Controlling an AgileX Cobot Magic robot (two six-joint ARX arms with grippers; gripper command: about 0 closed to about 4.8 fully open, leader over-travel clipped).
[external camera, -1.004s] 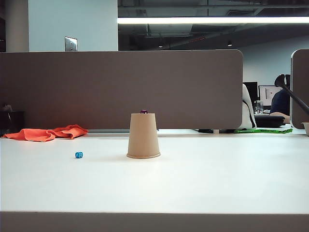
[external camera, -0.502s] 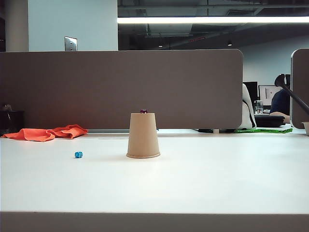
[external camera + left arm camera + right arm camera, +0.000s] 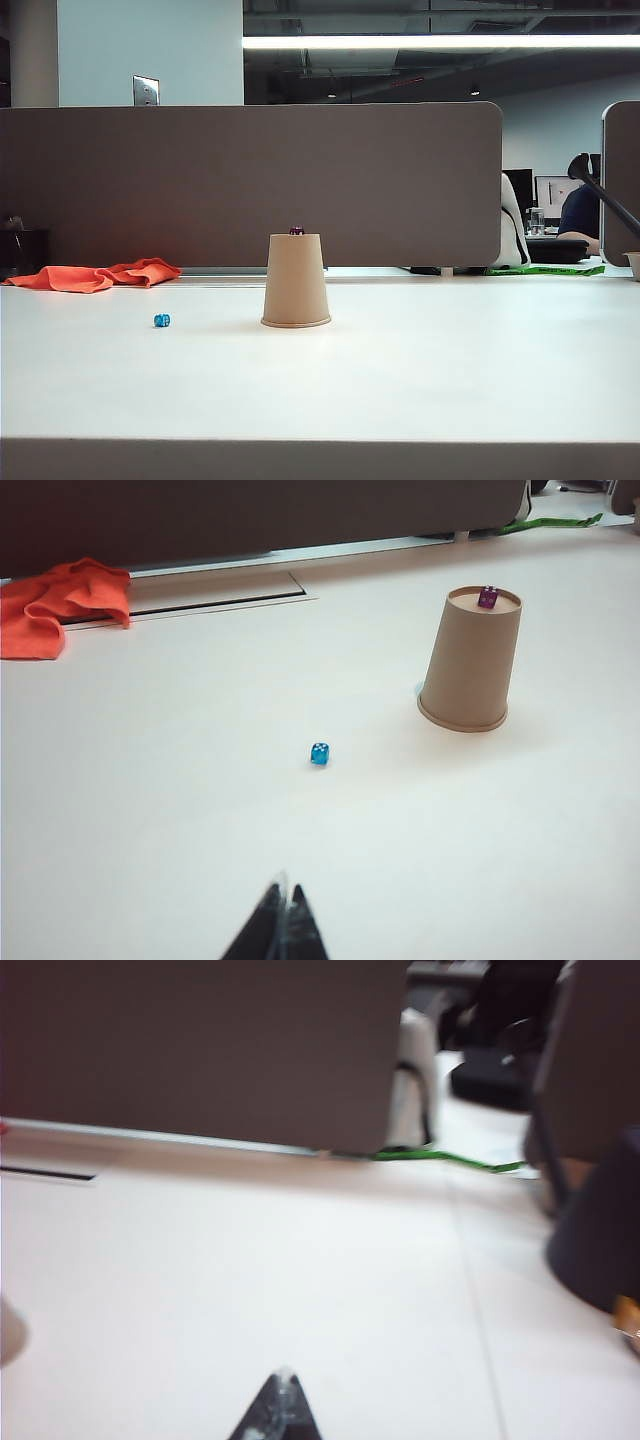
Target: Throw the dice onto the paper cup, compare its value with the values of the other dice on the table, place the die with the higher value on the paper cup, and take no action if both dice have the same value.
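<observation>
No writing shows on the upturned cup (image 3: pixel 296 282), purple die (image 3: pixel 488 597) atop; blue die (image 3: pixel 319 754) beside. Left claw (image 3: pixel 284 912) and right claw (image 3: pixel 282 1397) pinched together, empty, over bare bench (image 3: pixel 420 380).

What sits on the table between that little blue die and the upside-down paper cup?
Nothing: in the left wrist view, only bare white table separates the blue die from the paper cup. The exterior view agrees.

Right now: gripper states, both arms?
Left gripper: closed, holding nothing, over bare table short of the blue die.
Right gripper: closed, holding nothing, above empty table.
</observation>
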